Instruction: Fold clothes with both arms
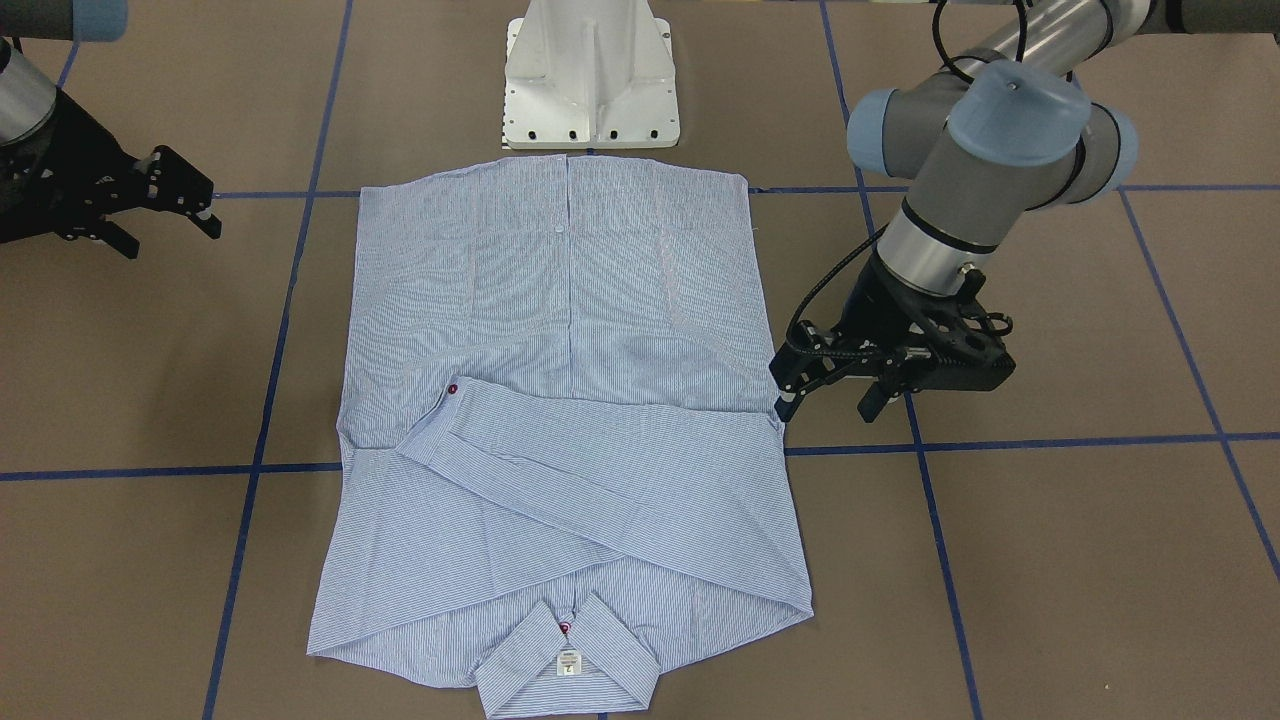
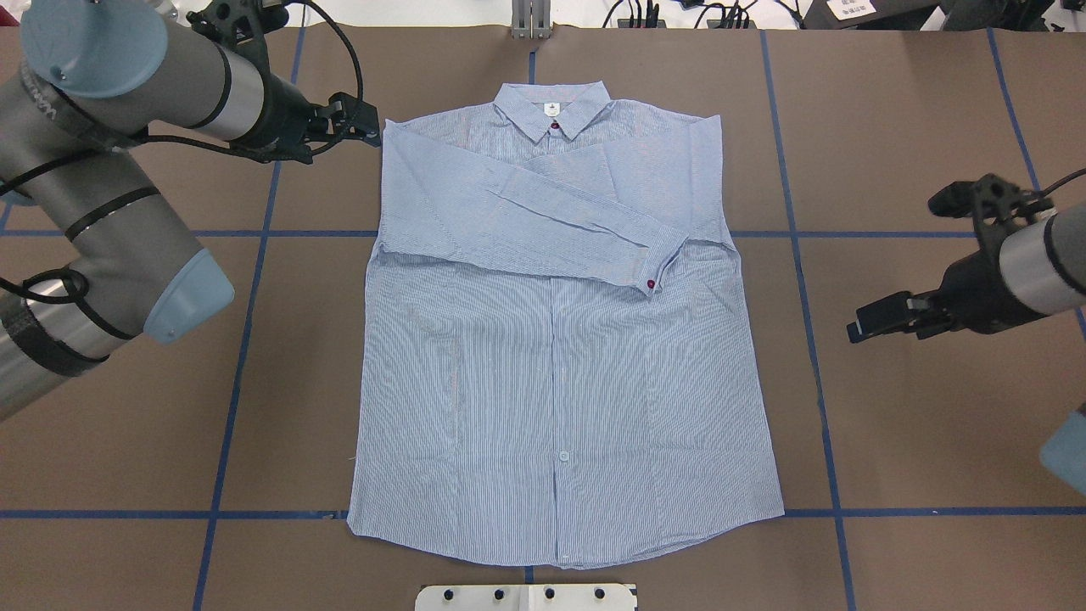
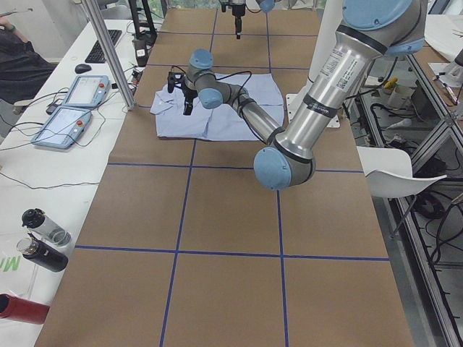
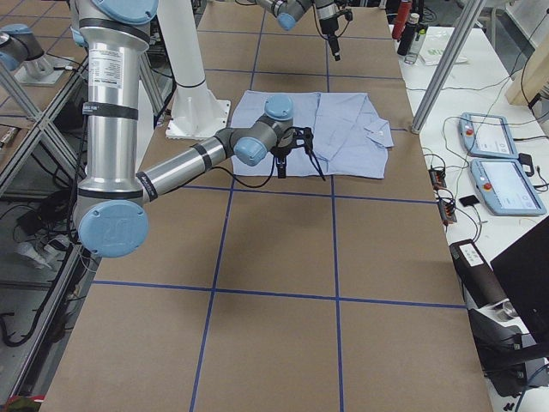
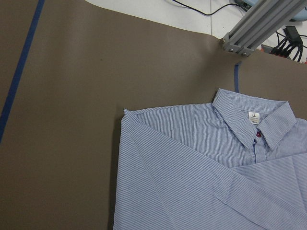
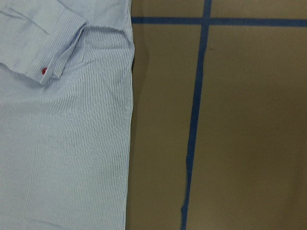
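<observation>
While both arms hold off from it, the shirt (image 2: 560, 382) lies flat and front-up on the brown table (image 2: 933, 424), buttoned down its middle. Its hem ends just short of the white pedestal base (image 1: 590, 80), and its collar (image 2: 551, 106) is at the opposite end. A white neck label (image 2: 551, 109) shows inside the collar, with a red button just below it. One sleeve (image 2: 543, 212) is folded across the chest from the shoulder on the left arm's side. Its cuff (image 2: 649, 267) rests on the shirt front near the opposite edge and carries a red button (image 2: 651, 283). A pale button (image 2: 562, 456) sits on the placket, closer to the hem.

The left gripper (image 1: 826, 408) hangs just beside the shirt's shoulder corner, where the folded sleeve begins. Its jaws are spread and nothing is between them. The nearer fingertip is well above the table and does not touch the cloth. The left wrist view looks down on that shoulder and the collar, and no fingers show in it.

The right gripper (image 1: 172, 240) is well apart from the shirt, off the opposite side and roughly level with its middle. Its jaws are parted and it holds nothing. The right wrist view shows the cuff and the shirt's straight side edge. Blue tape lines (image 2: 246, 339) pass on both sides of the shirt and under it.
</observation>
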You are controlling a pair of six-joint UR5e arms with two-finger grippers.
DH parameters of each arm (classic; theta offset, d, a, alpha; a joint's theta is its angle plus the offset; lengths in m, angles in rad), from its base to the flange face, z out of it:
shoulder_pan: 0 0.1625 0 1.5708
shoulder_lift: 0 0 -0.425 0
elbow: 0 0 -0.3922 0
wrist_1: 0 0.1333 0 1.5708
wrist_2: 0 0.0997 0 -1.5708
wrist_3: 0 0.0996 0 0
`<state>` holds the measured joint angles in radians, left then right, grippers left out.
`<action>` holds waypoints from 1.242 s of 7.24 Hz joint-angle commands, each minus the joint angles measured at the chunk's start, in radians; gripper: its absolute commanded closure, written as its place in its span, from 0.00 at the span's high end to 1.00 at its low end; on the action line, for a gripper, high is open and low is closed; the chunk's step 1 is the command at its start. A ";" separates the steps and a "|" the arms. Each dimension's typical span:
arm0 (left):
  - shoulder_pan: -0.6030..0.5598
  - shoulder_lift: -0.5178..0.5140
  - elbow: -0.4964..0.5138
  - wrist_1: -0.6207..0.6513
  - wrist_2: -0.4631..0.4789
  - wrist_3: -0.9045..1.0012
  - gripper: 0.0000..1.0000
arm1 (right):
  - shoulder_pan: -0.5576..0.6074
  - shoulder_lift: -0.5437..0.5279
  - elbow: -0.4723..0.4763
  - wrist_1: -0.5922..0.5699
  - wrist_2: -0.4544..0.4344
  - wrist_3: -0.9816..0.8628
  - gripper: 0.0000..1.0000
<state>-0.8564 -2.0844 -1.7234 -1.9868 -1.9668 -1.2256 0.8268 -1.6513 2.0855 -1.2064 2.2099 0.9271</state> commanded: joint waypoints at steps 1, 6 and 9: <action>0.022 0.027 -0.036 0.002 0.002 -0.003 0.99 | -0.194 -0.011 -0.002 0.030 -0.135 0.065 1.00; 0.037 0.029 -0.036 0.000 0.008 -0.003 0.99 | -0.434 -0.001 -0.041 0.021 -0.222 0.145 0.99; 0.039 0.032 -0.035 0.000 0.008 -0.002 0.99 | -0.494 0.025 -0.064 0.021 -0.222 0.217 0.95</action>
<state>-0.8182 -2.0535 -1.7586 -1.9865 -1.9589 -1.2284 0.3622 -1.6366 2.0273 -1.1857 1.9891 1.1111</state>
